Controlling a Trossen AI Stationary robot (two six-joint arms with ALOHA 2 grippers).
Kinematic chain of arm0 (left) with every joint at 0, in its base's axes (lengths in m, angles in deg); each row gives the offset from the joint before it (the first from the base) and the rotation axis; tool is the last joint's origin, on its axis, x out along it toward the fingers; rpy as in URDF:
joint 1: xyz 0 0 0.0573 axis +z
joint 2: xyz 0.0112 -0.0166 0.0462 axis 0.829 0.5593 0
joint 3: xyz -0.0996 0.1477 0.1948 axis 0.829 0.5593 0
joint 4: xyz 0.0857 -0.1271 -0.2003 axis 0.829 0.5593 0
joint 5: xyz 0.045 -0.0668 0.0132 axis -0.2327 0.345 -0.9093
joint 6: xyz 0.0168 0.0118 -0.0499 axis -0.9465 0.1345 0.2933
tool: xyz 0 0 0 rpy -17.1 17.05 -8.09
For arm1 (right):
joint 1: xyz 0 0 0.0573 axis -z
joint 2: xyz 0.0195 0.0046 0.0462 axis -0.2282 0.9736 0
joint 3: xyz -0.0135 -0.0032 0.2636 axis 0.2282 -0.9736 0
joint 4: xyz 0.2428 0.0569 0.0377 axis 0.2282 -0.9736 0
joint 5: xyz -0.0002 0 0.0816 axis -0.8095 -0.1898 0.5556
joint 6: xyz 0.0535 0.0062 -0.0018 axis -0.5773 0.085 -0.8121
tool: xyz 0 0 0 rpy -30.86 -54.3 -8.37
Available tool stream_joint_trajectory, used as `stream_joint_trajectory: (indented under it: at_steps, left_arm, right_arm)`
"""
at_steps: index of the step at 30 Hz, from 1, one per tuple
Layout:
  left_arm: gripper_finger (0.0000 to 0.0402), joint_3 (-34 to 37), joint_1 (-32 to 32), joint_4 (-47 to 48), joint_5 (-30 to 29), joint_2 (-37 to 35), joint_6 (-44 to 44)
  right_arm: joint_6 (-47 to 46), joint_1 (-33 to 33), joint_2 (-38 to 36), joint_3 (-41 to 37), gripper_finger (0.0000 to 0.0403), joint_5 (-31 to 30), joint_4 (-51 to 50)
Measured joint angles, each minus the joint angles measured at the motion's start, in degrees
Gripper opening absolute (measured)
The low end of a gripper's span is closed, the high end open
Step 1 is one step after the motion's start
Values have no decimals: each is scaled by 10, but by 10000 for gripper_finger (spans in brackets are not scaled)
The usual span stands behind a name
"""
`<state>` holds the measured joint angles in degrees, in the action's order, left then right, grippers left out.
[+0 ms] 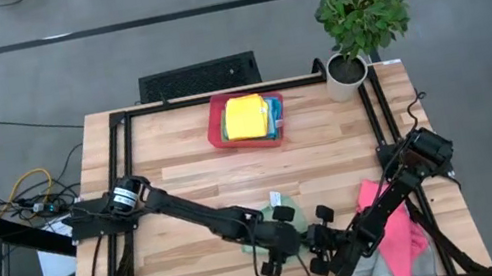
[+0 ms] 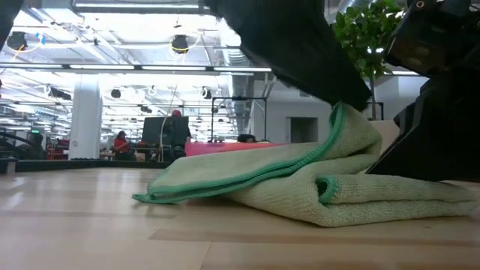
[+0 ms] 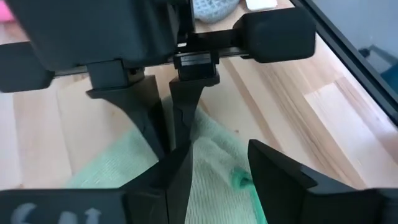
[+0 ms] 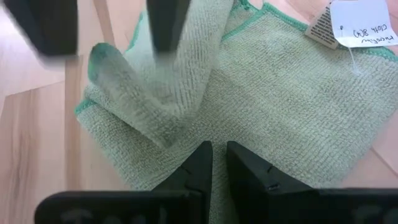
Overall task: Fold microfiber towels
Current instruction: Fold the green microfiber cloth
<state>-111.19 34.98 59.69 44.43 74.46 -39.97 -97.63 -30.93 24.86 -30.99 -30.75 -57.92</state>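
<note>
A green microfiber towel point(image 1: 270, 218) lies folded over on the wooden table near its front edge, with a white tag point(image 4: 357, 28) at one corner. Both grippers meet over it. My left gripper point(image 3: 219, 149) comes from the left and stands open above the towel. A raised fold point(image 2: 341, 127) of the towel stands up to one of its fingers. My right gripper point(image 4: 217, 146) comes from the right, its fingers shut to a narrow gap on the towel. Pink and grey towels point(image 1: 394, 229) lie under the right arm. My left gripper is open. One finger point(image 4: 168, 25) touches the top of the raised fold point(image 4: 158, 74), and the other finger point(image 4: 46, 25) stands clear of the cloth. The fold stands up from the towel, whose remainder lies on the table. My right gripper pinches the towel's upper surface point(image 3: 200, 138) between its two fingers, slanting down from the table's right and near side. One layer or several, I cannot tell. The towel lies on the table around the fingers.
A red tray point(image 1: 216, 128) at the table's far middle holds a folded yellow towel point(image 1: 244, 116) on top of others. A potted plant point(image 1: 360, 21) stands at the far right corner. Bare wood lies to the left of the green towel.
</note>
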Motion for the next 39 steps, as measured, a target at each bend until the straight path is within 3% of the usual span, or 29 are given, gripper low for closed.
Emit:
stream_joint_trajectory:
  at_steps: [7,10,14,20,30,39]
  left_arm:
    - [150,-177,-15,340,-45,0,17]
    - [150,-196,-46,420,-60,-4,43]
    - [150,-161,-97,420,-111,-6,68]
    - [150,-70,-150,346,-202,-5,121]
    - [151,-58,-204,391,-299,-19,205]
    - [151,-58,-236,402,-372,-33,263]
  right_arm:
    - [13,0,0,0,75,11,0]
    - [14,0,0,0,76,17,0]
    - [30,0,0,0,83,15,0]
    - [93,-5,-22,3,115,17,-2]
    - [181,-16,-85,8,158,16,-28]
    - [328,12,-75,77,231,127,-38]
